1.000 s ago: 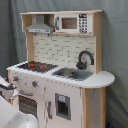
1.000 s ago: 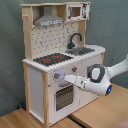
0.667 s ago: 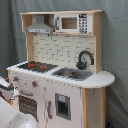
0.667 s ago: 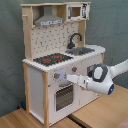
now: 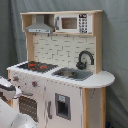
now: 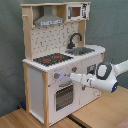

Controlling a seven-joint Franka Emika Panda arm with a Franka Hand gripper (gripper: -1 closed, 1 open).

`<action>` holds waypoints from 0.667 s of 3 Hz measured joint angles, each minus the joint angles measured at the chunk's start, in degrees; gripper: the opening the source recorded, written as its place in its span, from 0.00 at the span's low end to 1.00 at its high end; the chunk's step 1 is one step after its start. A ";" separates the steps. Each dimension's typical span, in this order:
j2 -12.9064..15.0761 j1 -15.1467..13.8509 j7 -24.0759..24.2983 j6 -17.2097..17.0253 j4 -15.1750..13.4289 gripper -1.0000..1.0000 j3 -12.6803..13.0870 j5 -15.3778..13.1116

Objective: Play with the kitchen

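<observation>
Tool (image 6: 73,77) is near the kitchen's (image 6: 37,82) front panel.

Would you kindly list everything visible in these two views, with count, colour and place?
kitchen: one, pale wood and white, on the wooden table.
hob: one, black, counter in front of the tiled back panel.
faucet: one, black, behind the sink.
sink: one, grey, counter beside the hob.
hood: one, grey, above the hob.
microwave: one, white, top shelf.
oven door: one, white, below the knobs.
tool: one, white, at the knob panel.
</observation>
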 joint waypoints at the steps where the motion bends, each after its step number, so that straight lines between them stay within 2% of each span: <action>1: -0.17 2.70 -3.83 -0.06 -2.02 1.00 -3.12 -0.01; 2: -0.47 5.22 -8.61 -0.13 -4.22 1.00 -6.34 -0.02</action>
